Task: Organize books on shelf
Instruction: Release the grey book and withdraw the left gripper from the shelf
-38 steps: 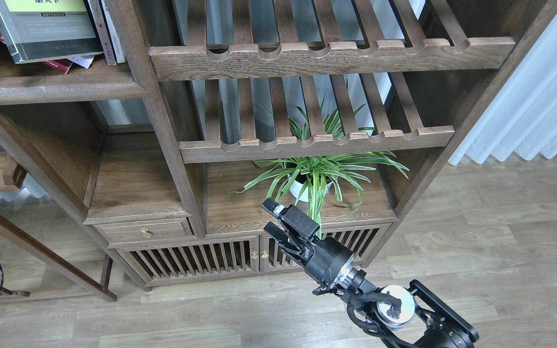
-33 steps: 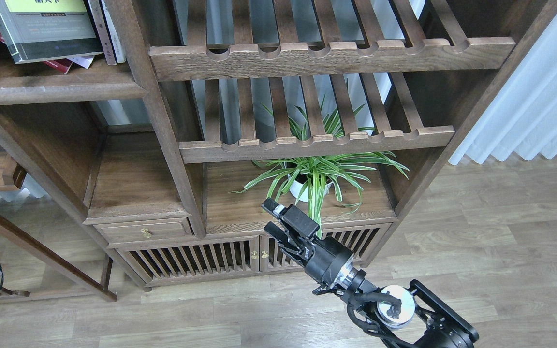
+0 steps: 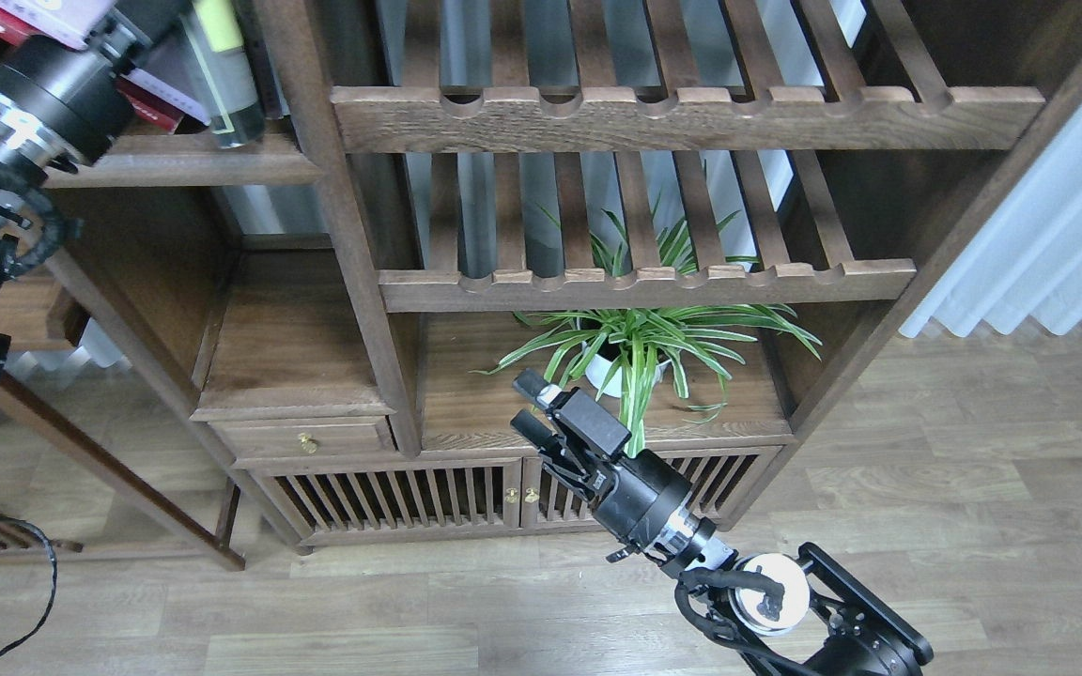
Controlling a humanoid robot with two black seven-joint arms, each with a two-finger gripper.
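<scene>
Right end effector (image 3: 530, 406): two fingers parted, wide gap, nothing between them, touching nothing; potted plant (image 3: 640, 343) just beyond it. Left end effector: tip cut off by top edge of view, state cannot tell. Just beside left arm: grey-black book (image 3: 222, 75) upright on shelf (image 3: 193, 169), red book (image 3: 151, 105) lying behind.

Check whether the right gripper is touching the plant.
Cannot tell. In the head view the right gripper overlaps the plant's hanging leaves, with no plain contact or gap.
</scene>
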